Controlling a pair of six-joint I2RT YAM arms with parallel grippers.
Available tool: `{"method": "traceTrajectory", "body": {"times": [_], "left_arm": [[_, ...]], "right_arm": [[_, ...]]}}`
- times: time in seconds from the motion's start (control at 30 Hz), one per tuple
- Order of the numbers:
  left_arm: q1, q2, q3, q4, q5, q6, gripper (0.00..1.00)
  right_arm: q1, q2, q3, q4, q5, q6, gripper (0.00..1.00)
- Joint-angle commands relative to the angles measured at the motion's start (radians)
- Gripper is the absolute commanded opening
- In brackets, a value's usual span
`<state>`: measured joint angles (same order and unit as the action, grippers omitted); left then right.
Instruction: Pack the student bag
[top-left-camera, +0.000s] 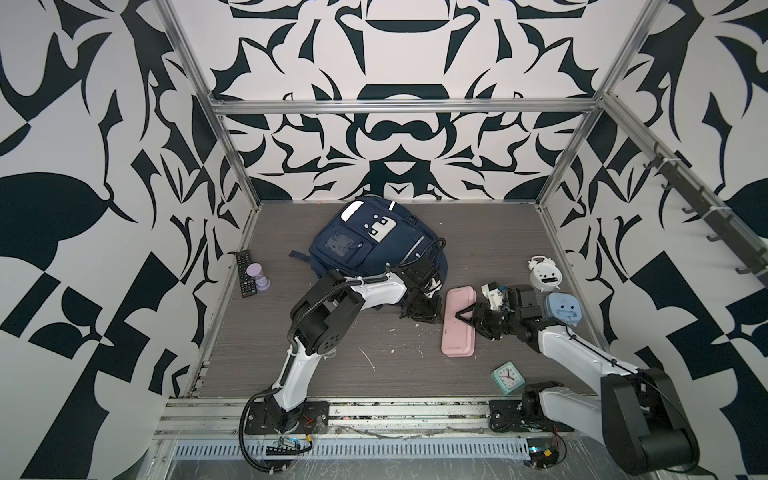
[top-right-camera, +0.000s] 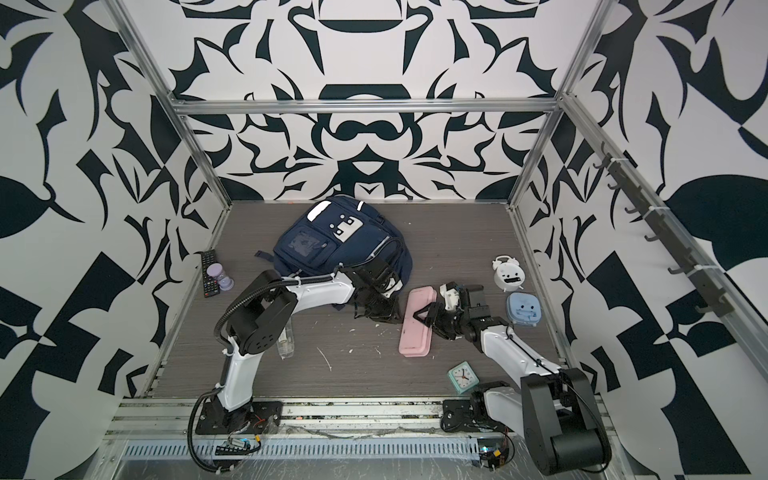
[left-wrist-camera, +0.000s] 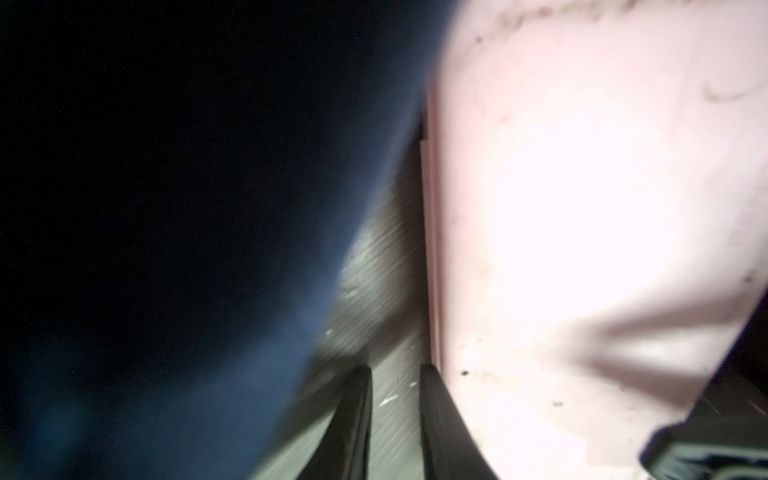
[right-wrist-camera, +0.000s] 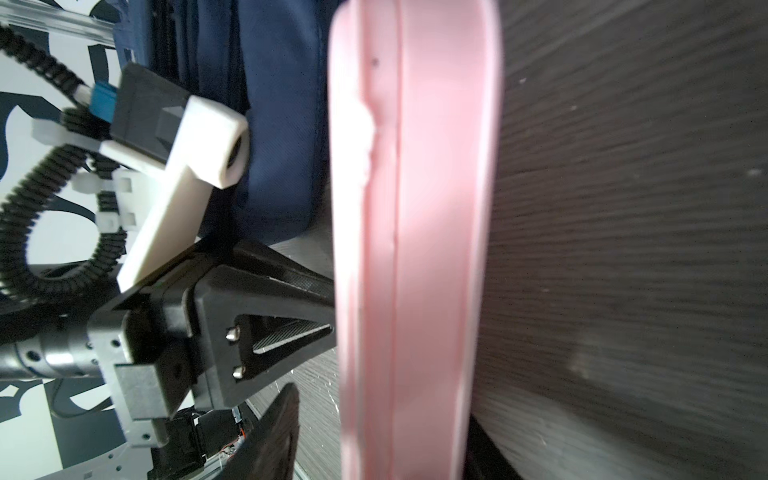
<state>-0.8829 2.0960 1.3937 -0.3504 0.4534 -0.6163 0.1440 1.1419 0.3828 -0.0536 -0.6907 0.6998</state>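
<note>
At rear centre of table (top-left-camera: 415, 382), backpack (top-left-camera: 365, 249) lies flat, front pockets up. Just off its front-right corner, pink case (top-left-camera: 455, 343). Your left gripper (left-wrist-camera: 395, 372) sits low over table between backpack and case, one finger just beside case edge, jaws narrowly apart, nothing between. Your right gripper (top-left-camera: 467, 321) straddles case from right, jaws apart, gap showing beside one finger, not clamped.

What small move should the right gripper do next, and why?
Probably close the right gripper on the pink case: its jaws straddle the case's edge, but in the right wrist view a strip of table shows between one finger and the case.
</note>
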Motion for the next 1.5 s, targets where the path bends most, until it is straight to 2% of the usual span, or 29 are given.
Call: {"method": "traceTrajectory", "body": {"times": [0.0,0.27,0.47,0.77,1.07,1.23,1.47], "left_arm": [[-0.001,0.037,0.014,-0.047,-0.012,0.0,0.24],[-0.001,0.027,0.041,-0.065,-0.018,0.004,0.29],[-0.001,0.014,0.062,-0.082,-0.022,0.009,0.29],[-0.001,-0.096,0.123,-0.186,-0.077,0.074,0.35],[0.029,-0.181,0.248,-0.388,-0.32,0.218,0.39],[0.053,-0.181,0.302,-0.451,-0.426,0.276,0.49],[0.055,-0.144,0.355,-0.527,-0.612,0.377,0.55]], "right_arm": [[0.005,-0.007,0.015,0.029,-0.024,-0.006,0.49],[0.005,-0.007,0.023,0.018,-0.011,-0.004,0.37],[0.005,-0.017,0.037,-0.019,-0.003,-0.023,0.34],[0.005,-0.045,0.067,-0.056,0.013,-0.04,0.25],[-0.003,-0.048,0.172,-0.102,0.026,-0.056,0.25],[-0.02,-0.034,0.247,-0.102,0.028,-0.054,0.24],[-0.038,0.018,0.295,-0.012,0.017,-0.006,0.21]]}}
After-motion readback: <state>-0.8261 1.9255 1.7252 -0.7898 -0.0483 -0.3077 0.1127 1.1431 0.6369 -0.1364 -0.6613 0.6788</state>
